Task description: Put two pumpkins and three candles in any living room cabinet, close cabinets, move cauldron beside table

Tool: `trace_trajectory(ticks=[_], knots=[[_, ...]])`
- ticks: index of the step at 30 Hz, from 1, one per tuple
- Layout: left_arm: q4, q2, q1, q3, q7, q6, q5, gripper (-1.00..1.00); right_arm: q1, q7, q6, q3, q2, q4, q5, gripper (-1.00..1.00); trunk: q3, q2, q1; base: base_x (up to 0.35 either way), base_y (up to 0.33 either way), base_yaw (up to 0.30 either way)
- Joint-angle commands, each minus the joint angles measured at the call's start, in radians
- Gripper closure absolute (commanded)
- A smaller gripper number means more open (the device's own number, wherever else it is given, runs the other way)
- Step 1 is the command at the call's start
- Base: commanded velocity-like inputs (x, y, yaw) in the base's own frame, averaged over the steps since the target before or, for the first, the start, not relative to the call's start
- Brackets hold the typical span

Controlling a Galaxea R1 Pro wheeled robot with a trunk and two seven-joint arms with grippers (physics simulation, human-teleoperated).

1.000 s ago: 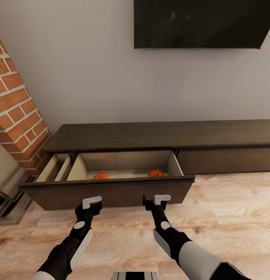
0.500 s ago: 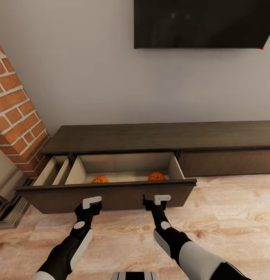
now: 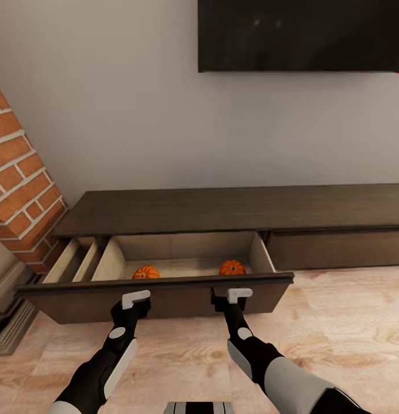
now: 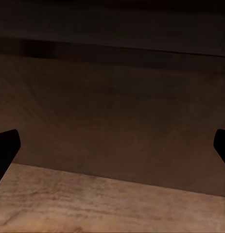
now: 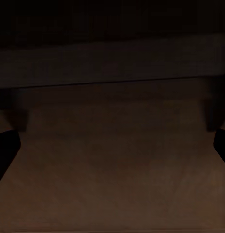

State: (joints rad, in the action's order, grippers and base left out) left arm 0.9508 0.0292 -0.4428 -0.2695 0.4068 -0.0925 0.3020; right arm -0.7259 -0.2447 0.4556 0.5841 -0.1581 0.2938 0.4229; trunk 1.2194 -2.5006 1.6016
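Pale wood-plank flooring (image 3: 349, 322) runs up to a grey wall, where a long, low dark-brown cabinet (image 3: 222, 208) stands beneath a wall-mounted black television screen (image 3: 303, 34). At the left of the head view rises a red brick column (image 3: 21, 184). The cabinet's left-hand drawer (image 3: 165, 290) is pulled out over the floor, showing a pale beige interior with a narrow side compartment at its left end and a wide main compartment. Two small orange pumpkins lie in the wide compartment, close behind the drawer front: the left pumpkin (image 3: 146, 272) toward the middle-left and the right pumpkin (image 3: 232, 267) nearer the right wall, well apart from each other. To the right, the neighbouring drawer front (image 3: 337, 248) sits flush with the cabinet. Both arms reach forward toward the dark drawer front. The left pincer (image 3: 135, 298) is just before the front panel below the left pumpkin, and its wrist view shows the two black fingertips (image 4: 6, 145) spread wide at the frame's edges with the brown panel between them, so it is released and grasps nothing. The right pincer (image 3: 233, 295) is likewise close to the front panel below the right pumpkin, its fingertips (image 5: 5, 145) also spread wide, released, with the shadowed drawer front very near.
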Motion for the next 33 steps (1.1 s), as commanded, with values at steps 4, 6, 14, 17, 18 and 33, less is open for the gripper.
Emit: trace_trajectory(ticks=[4,6,14,17,18,33], knots=[[0.002,0.002,-0.001,-0.005,0.009,-0.004,0.006,-1.00,-0.001,-0.008,0.003,0.008,0.000,0.000,0.005,-1.00,0.001,0.000,0.000,0.202,0.000,0.000],[0.002,0.002,-0.001,-0.005,0.009,-0.004,0.006,-1.00,-0.001,-0.008,0.003,0.008,0.000,-0.001,0.005,-1.00,0.001,0.000,0.000,0.202,0.000,0.000],[0.002,0.002,-0.001,-0.005,0.009,-0.004,0.006,-1.00,-0.001,-0.008,0.003,0.008,0.000,-0.001,0.005,-1.00,0.001,0.000,0.000,0.202,0.000,0.000],[0.002,0.002,-0.001,-0.005,0.009,-0.004,0.005,-1.00,-0.001,-0.008,0.003,0.008,0.000,-0.001,0.005,-1.00,0.001,0.000,0.000,0.202,0.000,0.000],[0.002,0.002,-0.001,-0.005,0.009,-0.004,0.005,-1.00,-0.001,-0.008,0.003,0.008,0.000,-0.001,0.005,-1.00,0.001,0.000,0.000,0.202,0.000,0.000],[0.002,0.002,-0.001,-0.005,0.009,-0.004,0.005,-1.00,-0.001,-0.007,0.003,0.008,0.000,-0.001,0.005,-1.00,0.001,0.000,0.000,0.191,0.000,0.000]])
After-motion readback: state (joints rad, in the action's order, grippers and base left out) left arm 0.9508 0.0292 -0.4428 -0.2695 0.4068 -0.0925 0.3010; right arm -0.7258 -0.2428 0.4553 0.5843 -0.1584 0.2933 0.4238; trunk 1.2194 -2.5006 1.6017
